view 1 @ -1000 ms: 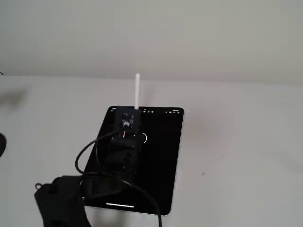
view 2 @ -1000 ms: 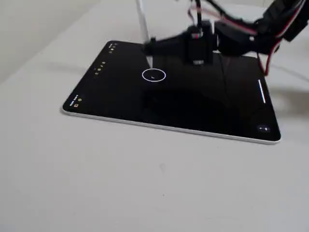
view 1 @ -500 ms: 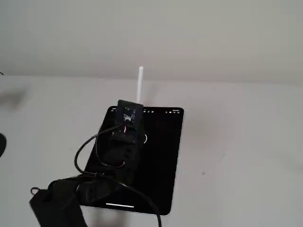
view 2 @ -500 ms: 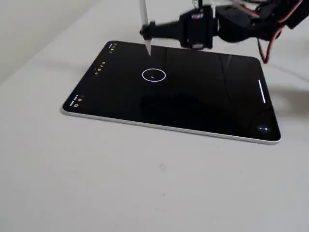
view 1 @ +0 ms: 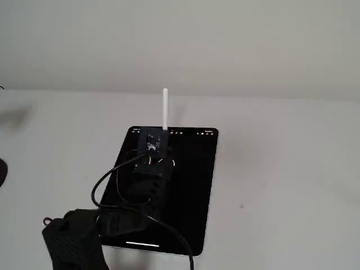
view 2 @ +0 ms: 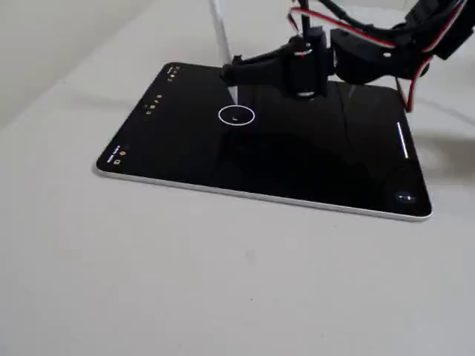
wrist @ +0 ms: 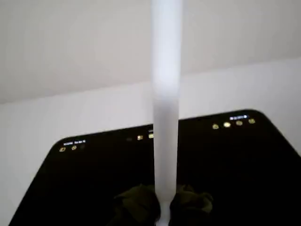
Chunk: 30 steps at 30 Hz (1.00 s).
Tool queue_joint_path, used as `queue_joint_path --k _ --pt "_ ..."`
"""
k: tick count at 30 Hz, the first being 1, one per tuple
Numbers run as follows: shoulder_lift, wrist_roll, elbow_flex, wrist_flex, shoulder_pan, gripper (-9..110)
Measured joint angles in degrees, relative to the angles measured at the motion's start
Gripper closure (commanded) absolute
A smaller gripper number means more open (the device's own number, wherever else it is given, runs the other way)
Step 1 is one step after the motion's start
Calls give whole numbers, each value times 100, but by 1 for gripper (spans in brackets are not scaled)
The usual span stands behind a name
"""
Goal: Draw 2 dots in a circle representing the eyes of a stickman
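A black tablet (view 2: 312, 170) lies on the white table. A thin white circle (view 2: 237, 115) is drawn on its screen. One tiny faint mark (view 2: 235, 117) shows inside it; I cannot make out a second dot. My gripper (view 2: 231, 73) is shut on a white stylus (view 2: 221, 37), which stands nearly upright with its tip at the circle's far rim. In a fixed view the gripper (view 1: 160, 138) covers most of the circle and the stylus (view 1: 165, 109) rises behind it. The wrist view shows the stylus (wrist: 165, 117) between the fingers (wrist: 136, 207).
Small icons (view 2: 153, 106) run along the screen's left edge and a white bar (view 2: 402, 141) along the right. The arm's base (view 1: 73, 242) and a black cable (view 1: 107, 180) hang over the tablet's near side. Red wires (view 2: 349, 26) loop on the arm.
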Motion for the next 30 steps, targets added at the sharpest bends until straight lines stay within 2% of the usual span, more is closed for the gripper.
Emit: queue_joint_path --k 30 --pt "-387 -202 -167 -149 0 102"
